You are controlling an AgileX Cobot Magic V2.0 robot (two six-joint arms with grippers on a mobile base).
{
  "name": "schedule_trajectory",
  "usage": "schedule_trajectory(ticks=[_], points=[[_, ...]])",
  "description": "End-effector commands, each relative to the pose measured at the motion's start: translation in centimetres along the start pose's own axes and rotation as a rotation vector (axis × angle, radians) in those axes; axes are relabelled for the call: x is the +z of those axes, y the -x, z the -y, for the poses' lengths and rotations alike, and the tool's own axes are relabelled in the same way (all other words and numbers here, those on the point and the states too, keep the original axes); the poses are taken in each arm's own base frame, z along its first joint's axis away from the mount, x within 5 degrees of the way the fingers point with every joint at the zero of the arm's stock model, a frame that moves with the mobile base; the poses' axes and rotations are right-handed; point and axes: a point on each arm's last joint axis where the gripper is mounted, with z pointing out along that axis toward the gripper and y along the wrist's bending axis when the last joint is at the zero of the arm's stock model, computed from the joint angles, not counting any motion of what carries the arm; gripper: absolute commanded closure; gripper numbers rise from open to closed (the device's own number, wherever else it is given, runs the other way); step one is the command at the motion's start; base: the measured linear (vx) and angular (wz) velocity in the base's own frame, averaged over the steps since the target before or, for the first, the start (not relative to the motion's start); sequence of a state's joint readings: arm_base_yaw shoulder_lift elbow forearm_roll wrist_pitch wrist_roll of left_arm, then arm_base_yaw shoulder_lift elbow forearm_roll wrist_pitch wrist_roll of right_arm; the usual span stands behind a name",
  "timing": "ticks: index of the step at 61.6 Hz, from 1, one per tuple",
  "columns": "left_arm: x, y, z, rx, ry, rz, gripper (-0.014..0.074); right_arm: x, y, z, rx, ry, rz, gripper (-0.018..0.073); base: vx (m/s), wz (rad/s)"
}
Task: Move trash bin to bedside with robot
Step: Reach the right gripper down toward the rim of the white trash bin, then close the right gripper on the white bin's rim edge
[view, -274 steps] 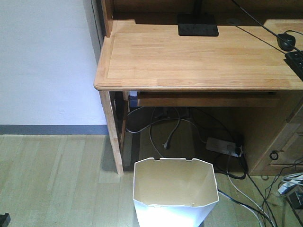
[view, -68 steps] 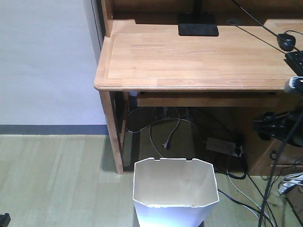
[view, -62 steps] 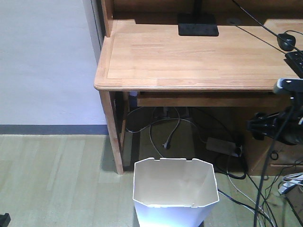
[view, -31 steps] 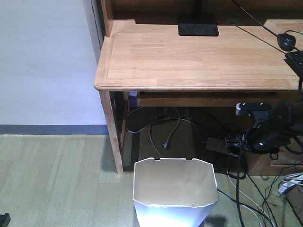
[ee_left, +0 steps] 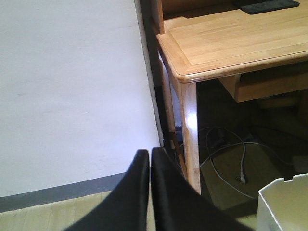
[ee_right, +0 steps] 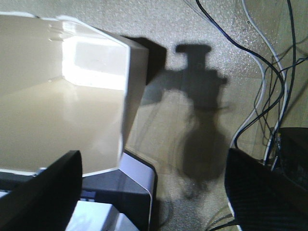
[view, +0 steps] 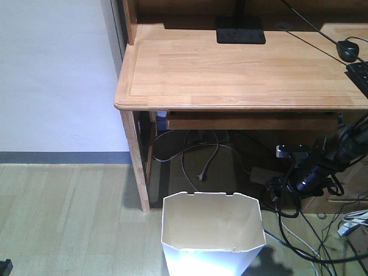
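Currently the bin stands upright on the floor, below the front edge of the tabletop and just right of the desk's left leg. Its angular rim faces up; the inside looks cream and the outer wall white.

The right arm reaches in from the right edge of the front view, under the tabletop, and sits near the bin's right rim but apart from it. The right gripper is spread wide and holds nothing. In the wrist view the bin's right wall shows in the gap between its two fingers; contact cannot be confirmed. Its shadow falls on the floor just beside the bin.

The left gripper has its fingers pressed together with nothing between them (only a thin seam shows). It faces the white wall left of the leg.

Loose cables and a power strip lie under the desk.
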State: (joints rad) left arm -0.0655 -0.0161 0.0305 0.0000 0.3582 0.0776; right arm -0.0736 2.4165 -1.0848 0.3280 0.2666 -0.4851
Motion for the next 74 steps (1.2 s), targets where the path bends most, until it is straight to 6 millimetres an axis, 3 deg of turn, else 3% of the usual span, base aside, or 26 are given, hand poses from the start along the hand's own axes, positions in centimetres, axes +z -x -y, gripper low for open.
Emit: schedule_trajectory(ticks=[1, 29, 60, 74], points=[[0.0, 0.1, 0.0, -0.005, 0.005, 0.072, 0.0603, -0.3, 1.4, 0.4, -0.046, 0.002, 0.038, -0.0016, 0.0, 0.0], [0.0, 0.1, 0.0, -0.005, 0.005, 0.072, 0.0603, 5.3, 2.9, 0.0, -0.081, 0.132, -0.007, -0.0016, 0.0, 0.0], [0.0, 0.1, 0.0, -0.005, 0.005, 0.072, 0.0603, 10.6, 3.4, 0.3, -0.054, 0.163, -0.028, -0.0016, 0.0, 0.0], [0.0, 0.1, 0.0, -0.005, 0.005, 0.072, 0.0603, 13.1, 3.8, 0.0, -0.034, 0.243, -0.085, 0.0029, 0.0, 0.0]])
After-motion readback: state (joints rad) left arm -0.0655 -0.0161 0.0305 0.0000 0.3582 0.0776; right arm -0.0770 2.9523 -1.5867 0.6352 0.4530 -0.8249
